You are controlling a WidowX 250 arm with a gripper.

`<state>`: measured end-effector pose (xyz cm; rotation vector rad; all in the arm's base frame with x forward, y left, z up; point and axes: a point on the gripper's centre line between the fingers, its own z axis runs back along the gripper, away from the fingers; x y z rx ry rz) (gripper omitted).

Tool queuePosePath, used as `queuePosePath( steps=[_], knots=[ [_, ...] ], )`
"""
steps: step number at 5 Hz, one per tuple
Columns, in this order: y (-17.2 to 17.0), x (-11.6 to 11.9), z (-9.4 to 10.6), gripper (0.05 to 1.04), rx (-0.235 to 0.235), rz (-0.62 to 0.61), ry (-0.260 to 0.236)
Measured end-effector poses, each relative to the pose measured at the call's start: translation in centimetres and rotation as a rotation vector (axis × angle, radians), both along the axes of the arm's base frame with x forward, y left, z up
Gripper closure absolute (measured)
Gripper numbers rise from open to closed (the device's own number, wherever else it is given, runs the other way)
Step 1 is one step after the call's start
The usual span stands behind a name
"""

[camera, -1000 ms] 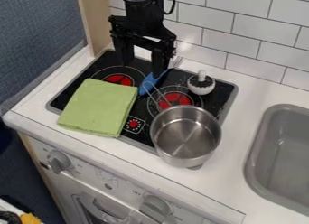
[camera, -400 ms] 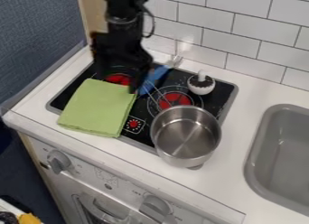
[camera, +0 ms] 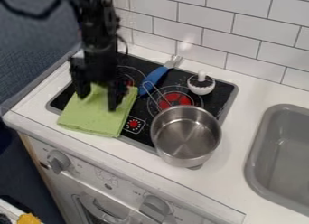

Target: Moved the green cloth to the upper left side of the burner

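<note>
The pincer (camera: 98, 97) came down over the cloth (camera: 95, 118).
It had swung in with its fingers apart, likely to grasp; the cloth lay unmoved at the stove's (camera: 224, 93) near left, overhanging the edge.

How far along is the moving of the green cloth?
Nothing looks done yet: the green cloth lies on the left part of the stovetop, overlapping its front edge. The grasp is probably in hand: the gripper is at the cloth's back part, jaws apart. Likely left: closing, shifting the cloth to the upper left, releasing.
</note>
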<state>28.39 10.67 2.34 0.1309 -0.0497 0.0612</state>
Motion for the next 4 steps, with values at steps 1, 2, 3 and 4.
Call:
queuePosePath(
  steps=[1,2,3,4],
  knots=[
    [1.4,-0.4,-1.1,0.083,-0.041,0.021,-0.026],
    [1.6,0.0,-1.6,0.083,-0.039,-0.001,-0.028],
    [2.5,2.3,-1.4,0.083,-0.019,-0.019,-0.057],
    [3.6,6.2,-1.3,0.083,-0.006,-0.034,-0.088]
  ],
)
